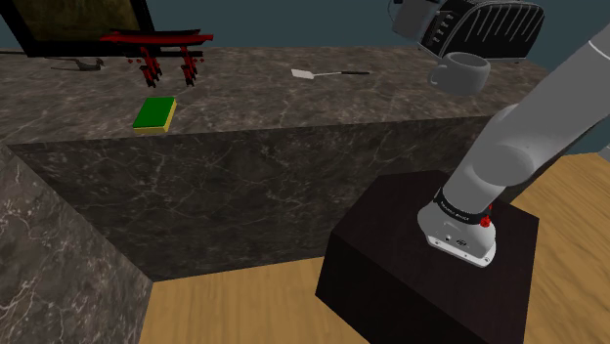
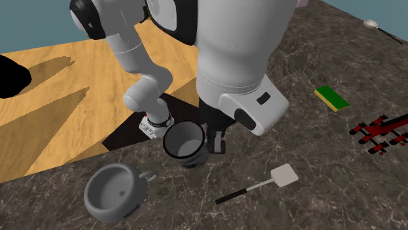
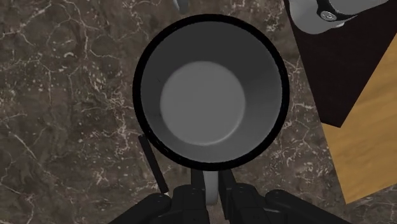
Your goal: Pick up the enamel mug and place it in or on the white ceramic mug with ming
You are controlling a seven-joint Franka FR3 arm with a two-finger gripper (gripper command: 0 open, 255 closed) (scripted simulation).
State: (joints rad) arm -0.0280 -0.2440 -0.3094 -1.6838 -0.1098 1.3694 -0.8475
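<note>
The enamel mug is grey with a black rim, and I look straight down into it in the wrist view. My gripper is shut on its handle at the near side of the rim. In the second exterior view the enamel mug hangs upright well above the dark marble counter, with the gripper at its right side. The other mug, wide, grey and with a small handle, stands on the counter down and left of it. In the shoulder view this wide mug sits near the counter's right end.
A white spatula with a black handle lies right of the mugs. Farther along the counter are a green and yellow sponge and a red rack. The dark stand is on the wooden floor below the counter's front edge.
</note>
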